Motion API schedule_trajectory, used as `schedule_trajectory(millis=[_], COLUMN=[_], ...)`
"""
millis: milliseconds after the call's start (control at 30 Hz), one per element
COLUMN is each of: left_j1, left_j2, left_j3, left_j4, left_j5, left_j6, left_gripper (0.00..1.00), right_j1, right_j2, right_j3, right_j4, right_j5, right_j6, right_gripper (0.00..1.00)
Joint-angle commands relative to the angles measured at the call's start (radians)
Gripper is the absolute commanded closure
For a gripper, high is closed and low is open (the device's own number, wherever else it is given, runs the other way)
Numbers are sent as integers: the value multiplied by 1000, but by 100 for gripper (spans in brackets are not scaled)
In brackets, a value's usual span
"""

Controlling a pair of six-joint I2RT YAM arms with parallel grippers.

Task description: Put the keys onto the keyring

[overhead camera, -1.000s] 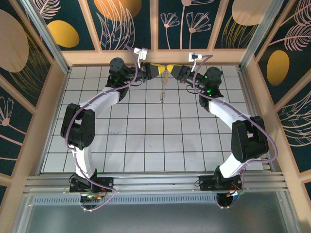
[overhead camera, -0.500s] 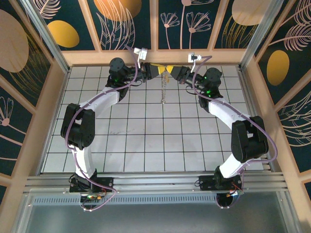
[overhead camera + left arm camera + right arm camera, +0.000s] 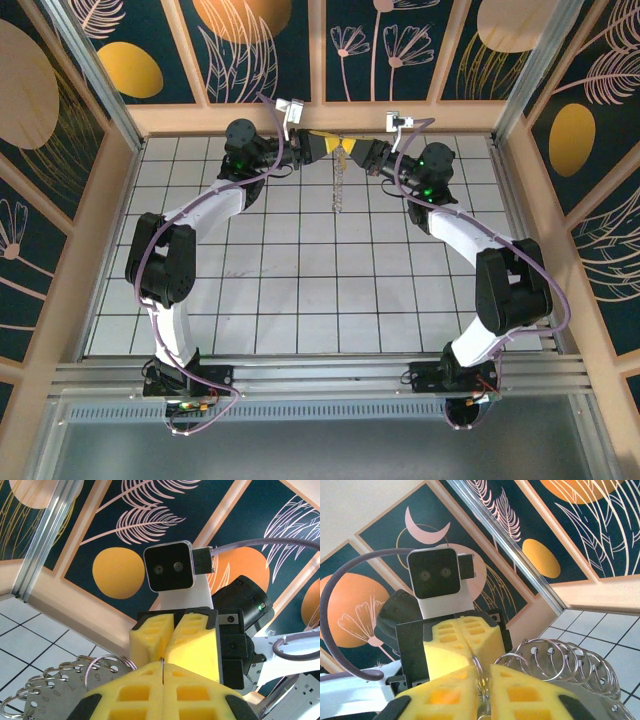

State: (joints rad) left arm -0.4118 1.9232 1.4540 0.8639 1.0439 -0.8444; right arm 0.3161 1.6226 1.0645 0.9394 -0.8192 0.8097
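Observation:
My two grippers meet tip to tip above the back middle of the tiled floor. From that meeting point the keyring (image 3: 338, 185) hangs long and narrow, a flat silvery plate with rings along its edge. The left gripper (image 3: 328, 146) is shut on a thin ring wire (image 3: 163, 666), with the right gripper's yellow fingers (image 3: 192, 642) pressed close opposite. The right gripper (image 3: 352, 151) is still slightly open, closing around ring wire too (image 3: 482, 682). Several rings (image 3: 555, 655) along the edge of the flat silver plate fan out beside its fingers, and the same rings (image 3: 75, 680) show in the left wrist view. The keys are hidden.
The wooden back wall (image 3: 320, 118) stands directly behind both grippers. Metal posts (image 3: 90, 70) and patterned side panels close in the cell. White tiled floor (image 3: 320, 280) stretches between the arms toward the front rail (image 3: 320, 375).
The right gripper has closed a little and edged slightly toward the left one. The left arm and the hanging keyring have hardly moved.

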Motion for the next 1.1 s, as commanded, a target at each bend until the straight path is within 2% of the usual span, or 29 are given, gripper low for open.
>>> schedule_trajectory(millis=[0,100,233,300,367,467,533,1000,1033,1067], left_j1=[-7,-7,-7,-7,-7,-8,-8,-9,-8,-9], left_j2=[-6,-7,-10,-10,-10,-11,-12,-9,-10,-10], left_j3=[17,16,12,11,10,9,7,-4,-4,-3], left_j4=[66,68,68,69,70,70,70,75,75,75], left_j5=[2,2,-1,-4,-4,-5,-5,-17,-19,-18], left_j6=[-15,-15,-13,-14,-15,-15,-15,-14,-16,-16], left_gripper=[100,100,100,100,100,100,100,100,100,100], right_j1=[6,6,10,14,16,19,20,-1,-3,-1], right_j2=[6,9,15,16,17,17,18,37,37,39], right_j3=[-13,-14,-18,-21,-24,-27,-28,1,1,-3], right_j4=[20,21,38,45,47,50,54,65,63,62], right_j5=[-5,-5,-9,-10,-8,-3,-5,-57,-55,-52], right_j6=[-15,-15,-1,6,5,7,7,5,6,8], right_gripper=[94,100,100,94,93,95,100,100,96,88])
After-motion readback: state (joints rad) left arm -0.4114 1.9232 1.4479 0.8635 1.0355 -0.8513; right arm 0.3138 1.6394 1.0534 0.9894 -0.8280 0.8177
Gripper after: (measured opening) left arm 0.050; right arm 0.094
